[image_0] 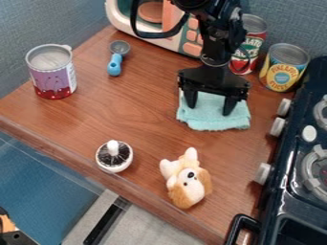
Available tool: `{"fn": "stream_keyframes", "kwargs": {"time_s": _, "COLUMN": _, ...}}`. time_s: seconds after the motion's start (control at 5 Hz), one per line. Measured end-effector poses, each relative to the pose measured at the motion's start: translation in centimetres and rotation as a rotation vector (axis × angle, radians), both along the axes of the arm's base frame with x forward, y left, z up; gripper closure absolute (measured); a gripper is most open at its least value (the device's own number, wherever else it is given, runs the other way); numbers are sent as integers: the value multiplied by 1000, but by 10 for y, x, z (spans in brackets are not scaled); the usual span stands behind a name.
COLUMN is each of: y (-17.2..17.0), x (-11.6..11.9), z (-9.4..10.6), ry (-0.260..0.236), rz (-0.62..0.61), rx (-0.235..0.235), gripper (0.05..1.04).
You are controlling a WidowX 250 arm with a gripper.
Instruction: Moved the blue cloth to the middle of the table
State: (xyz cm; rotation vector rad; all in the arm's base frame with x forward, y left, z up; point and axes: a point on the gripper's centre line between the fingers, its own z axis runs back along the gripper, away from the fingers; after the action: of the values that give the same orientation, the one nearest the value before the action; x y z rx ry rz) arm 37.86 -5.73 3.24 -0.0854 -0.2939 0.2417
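Item: my claw (209, 110), one, black, pointing down beyond the plush dog (186, 179), on the side away from the camera. Fingers (228, 106) well parted; nothing gripped that I can see.

Item: blue cloth (207, 122), one, pale, soft, spread low with an uneven edge. Located on the tabletop (96, 115), beyond the dog, apart from it. It lies right under my claw, reaching past both fingertips toward the dog, with part of it visible between them. Whether the tips press on it I cannot tell. My arm covers its far portion, so its long axis stays uncertain.

Destination: the middle of the tabletop, beyond the dog and toward the view's left. I judge the next step to be closing on a fold, then a short sideways carry or drag. Risk: a shallow pinch may let the thin fabric slip.

Sundries, placed from the dog: toy mushroom (114, 155), view-left; purple can (51, 72) and blue scoop (115, 64), farther off that way and beyond; two labelled cans (283, 69), beyond, view-right; stove (287, 201), view-right.
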Motion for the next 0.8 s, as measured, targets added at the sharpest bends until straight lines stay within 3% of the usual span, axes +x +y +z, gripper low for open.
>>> {"fn": "stream_keyframes", "kwargs": {"time_s": 0.2, "y": -13, "x": -5, "z": 3, "ry": 21, "rz": -41, "rx": -8, "gripper": 84}}
{"fn": "stream_keyframes", "kwargs": {"time_s": 0.4, "y": -12, "x": -5, "z": 22, "ry": -6, "rz": -58, "rx": 6, "gripper": 84}}
{"fn": "stream_keyframes", "kwargs": {"time_s": 0.6, "y": -14, "x": -1, "z": 55, "ry": -62, "rz": -68, "rx": 9, "gripper": 84}}
{"fn": "stream_keyframes", "kwargs": {"time_s": 0.8, "y": -11, "x": -7, "z": 75, "ry": -70, "rz": -91, "rx": 38, "gripper": 84}}
